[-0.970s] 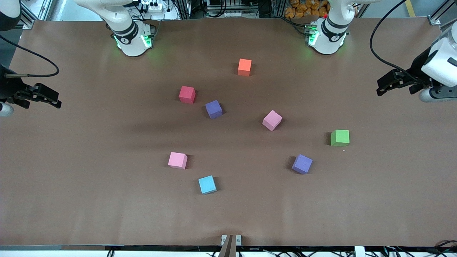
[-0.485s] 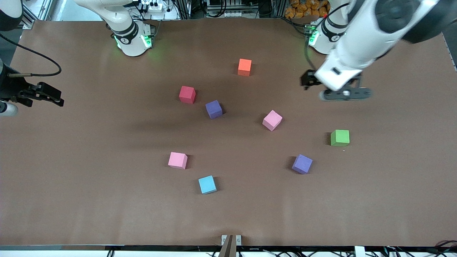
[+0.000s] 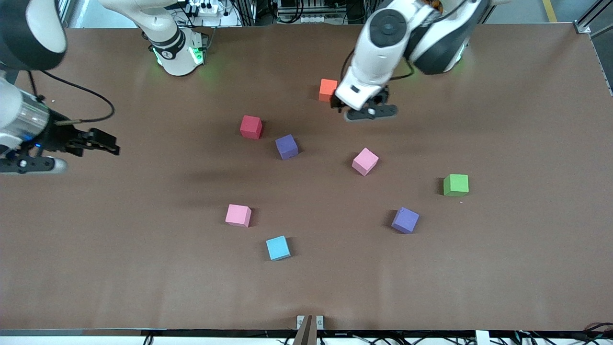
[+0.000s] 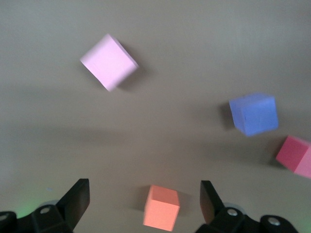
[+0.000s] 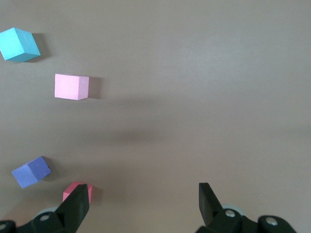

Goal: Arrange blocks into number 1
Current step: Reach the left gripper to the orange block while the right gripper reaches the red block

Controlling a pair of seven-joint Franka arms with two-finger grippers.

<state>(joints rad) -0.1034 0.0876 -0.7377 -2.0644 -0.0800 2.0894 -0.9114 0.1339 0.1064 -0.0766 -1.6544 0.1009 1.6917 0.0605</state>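
The table [image 3: 503,268] is brown and bare apart from the scattered cubes. The left arm [image 3: 407,28] reaches from its base down over the table; the right arm [image 3: 24,120] is at its own end of the table and is moving in over it too.

The left gripper [image 3: 341,106] hangs just beside the orange block [image 3: 328,90], fingers wide open and holding nothing. The right gripper [image 3: 107,146] is also wide open and empty, over bare table.

The blocks lie apart from each other, not in any line. The orange block is nearest the bases. The red block [image 3: 251,127] and one purple block [image 3: 287,146] are near each other, closer to the camera. One pink block [image 3: 365,161] is toward the left arm's end, another pink block [image 3: 238,215] nearer the camera, and the second purple block [image 3: 405,220] also. The green cube [image 3: 455,185] and the blue cube [image 3: 278,247] are not needed.

The step seems to be picking the orange block. In the left wrist view it sits between the open fingers but off centre, so I would centre the gripper over it, line the fingers with two flat sides, and then descend.

No writing is readable anywhere.
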